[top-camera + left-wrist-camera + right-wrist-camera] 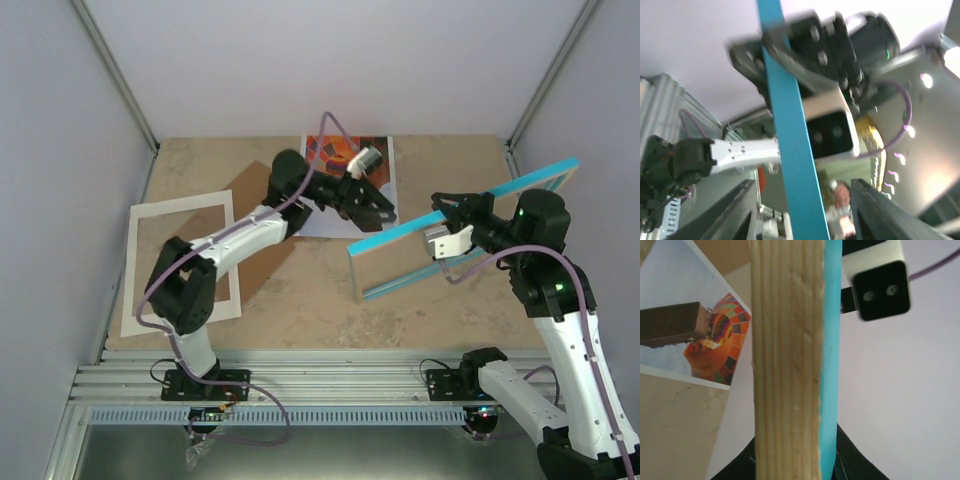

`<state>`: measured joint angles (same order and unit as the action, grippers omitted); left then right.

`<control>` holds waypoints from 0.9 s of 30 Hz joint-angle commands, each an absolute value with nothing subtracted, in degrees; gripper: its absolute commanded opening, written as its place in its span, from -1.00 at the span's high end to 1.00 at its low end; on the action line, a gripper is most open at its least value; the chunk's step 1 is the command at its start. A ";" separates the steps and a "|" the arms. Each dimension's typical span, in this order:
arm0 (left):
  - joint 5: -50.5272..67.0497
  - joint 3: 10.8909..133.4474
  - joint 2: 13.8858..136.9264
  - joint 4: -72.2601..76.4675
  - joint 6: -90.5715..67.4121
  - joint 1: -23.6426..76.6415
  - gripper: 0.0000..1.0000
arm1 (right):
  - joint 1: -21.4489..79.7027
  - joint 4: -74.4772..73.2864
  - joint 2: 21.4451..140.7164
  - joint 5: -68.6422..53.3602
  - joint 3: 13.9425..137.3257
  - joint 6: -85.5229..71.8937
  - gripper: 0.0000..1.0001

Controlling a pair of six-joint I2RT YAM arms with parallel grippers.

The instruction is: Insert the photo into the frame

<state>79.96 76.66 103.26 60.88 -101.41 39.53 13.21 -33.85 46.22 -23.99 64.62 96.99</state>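
The frame (400,229), turquoise on one face and bare wood on its edge, hangs tilted above the right part of the table. My right gripper (450,212) is shut on its upper rim; in the right wrist view the rim (790,365) fills the space between the jaws of that gripper (795,462). My left gripper (372,210) is at the frame's left end, open, with its fingers just behind the turquoise rim (790,150). The photo (330,152) lies face up on the table at the back, behind the left gripper, and its balloon (715,347) also shows in the right wrist view.
A white cardboard mat border (180,212) lies flat at the left. A brown backing board (245,195) lies under my left forearm. Grey walls close the table on three sides, and a metal rail runs along the near edge.
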 commanded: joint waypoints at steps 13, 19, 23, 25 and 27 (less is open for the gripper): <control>15.03 103.46 93.14 -39.33 -15.85 24.80 -0.99 | 13.28 -51.91 63.34 -20.95 77.94 71.18 0.99; -0.21 95.54 86.49 -38.33 -9.16 21.70 -0.99 | 13.27 -51.76 76.55 -24.15 78.82 61.75 0.99; -6.67 89.95 82.95 -38.44 -4.52 20.76 -0.99 | 13.27 -47.73 84.17 -25.54 79.15 58.40 0.99; -8.22 86.91 81.66 -37.88 -2.88 20.00 -0.99 | 13.27 -46.33 88.81 -26.29 80.76 56.83 0.99; -9.23 84.80 81.35 -38.25 -1.25 19.51 -0.99 | 13.34 -45.83 94.14 -27.81 83.35 55.97 0.99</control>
<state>-2.26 88.58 82.59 -36.86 -7.16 20.56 13.28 -49.52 87.07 -22.74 78.43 62.06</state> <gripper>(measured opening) 0.994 0.202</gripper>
